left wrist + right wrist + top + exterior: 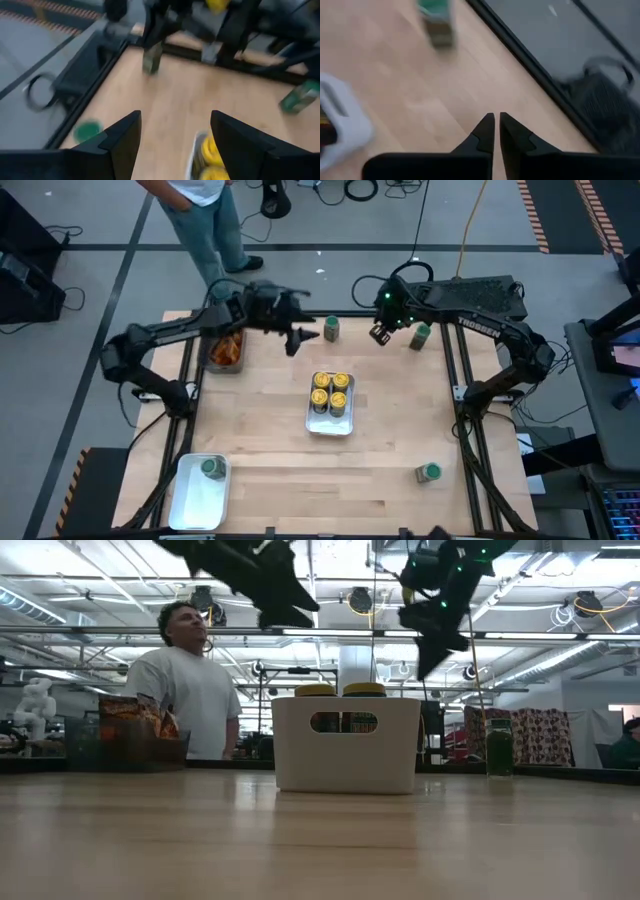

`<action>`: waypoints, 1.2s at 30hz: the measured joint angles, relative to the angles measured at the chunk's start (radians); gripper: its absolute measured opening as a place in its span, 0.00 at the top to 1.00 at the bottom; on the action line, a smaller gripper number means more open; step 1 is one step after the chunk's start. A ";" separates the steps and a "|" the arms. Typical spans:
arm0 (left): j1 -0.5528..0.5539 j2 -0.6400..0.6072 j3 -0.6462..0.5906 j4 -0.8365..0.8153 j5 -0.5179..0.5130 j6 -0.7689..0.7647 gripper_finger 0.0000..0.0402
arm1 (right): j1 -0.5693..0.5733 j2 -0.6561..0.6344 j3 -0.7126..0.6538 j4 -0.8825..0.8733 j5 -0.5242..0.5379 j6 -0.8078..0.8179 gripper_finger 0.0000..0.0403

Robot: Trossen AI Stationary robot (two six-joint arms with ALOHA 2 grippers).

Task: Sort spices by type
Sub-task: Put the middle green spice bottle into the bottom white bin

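Several yellow-lidded jars (331, 390) stand in the white tray (311, 418) at mid-table. One green-lidded jar (212, 468) sits in a second white tray (195, 502) at the near left corner. Three more green-lidded jars stand on the bare wood: one (331, 328) by the far edge, one (421, 335) to its right, one (429, 472) at the near right. Orange packets (228, 350) fill a dark bin at the far left. My left gripper (300, 337) hovers open, left of the far jar (87, 131). My right gripper (380, 333) hangs shut between the two far jars, above the wood (496, 125).
A person (205, 220) stands just beyond the table's far edge, behind the packet bin (130, 730). Bare wood lies between the middle tray and the near edge. A black frame rail (380, 315) runs along the far edge.
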 joint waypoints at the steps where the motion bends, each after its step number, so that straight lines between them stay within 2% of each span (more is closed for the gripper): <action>1: 0.029 0.019 0.000 0.046 0.057 0.002 0.40 | -0.015 -0.002 0.000 -0.024 0.011 0.026 0.95; 7: 0.160 0.104 0.000 0.206 0.318 -0.043 0.40 | -0.108 -0.004 0.000 -0.169 0.027 0.177 0.74; 15: 0.190 0.104 0.000 0.223 0.430 -0.012 0.40 | -0.202 -0.004 0.000 -0.265 0.030 0.279 0.36; 19: 0.190 0.103 0.000 0.220 0.452 -0.007 0.40 | -0.229 -0.004 0.000 -0.284 0.081 0.318 0.23; 21: 0.190 0.103 0.000 0.221 0.469 -0.011 0.40 | -0.240 -0.002 0.000 -0.300 0.111 0.323 0.19; 23: 0.190 0.103 0.000 0.220 0.485 -0.015 0.40 | -0.255 0.005 0.000 -0.292 0.091 0.323 0.18; 32: 0.181 0.103 0.000 0.216 0.503 -0.041 0.40 | -0.316 0.059 -0.002 -0.279 0.079 0.287 0.17; 36: 0.175 0.103 0.000 0.216 0.503 -0.043 0.40 | -0.349 0.060 -0.073 -0.227 0.057 0.289 0.17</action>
